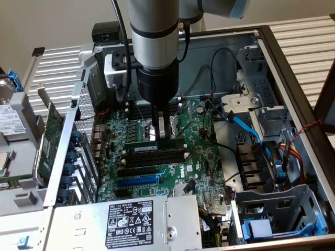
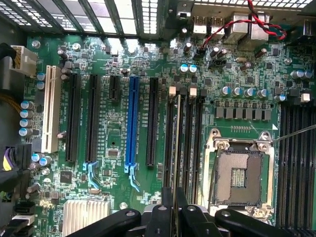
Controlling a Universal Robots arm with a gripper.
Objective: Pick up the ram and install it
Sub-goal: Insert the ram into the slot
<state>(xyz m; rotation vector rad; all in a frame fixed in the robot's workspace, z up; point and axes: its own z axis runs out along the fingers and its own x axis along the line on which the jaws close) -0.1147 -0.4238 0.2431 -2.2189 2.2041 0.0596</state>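
Our hand (image 1: pixel 163 137) is pinched narrow on the long dark-green ram stick (image 1: pixel 142 148), standing it on edge along a black memory slot (image 1: pixel 152 158) beside the empty silver-framed processor socket (image 2: pixel 239 170). We reckon: square to the slot, pressing straight down, evenly.

One ram (image 1: pixel 144 148), perhaps four memory slots (image 2: pixel 187 143)

ram (image 1: pixel 149 148) upright over motherboard (image 1: pixel 201 157) slots (image 1: pixel 154 159)
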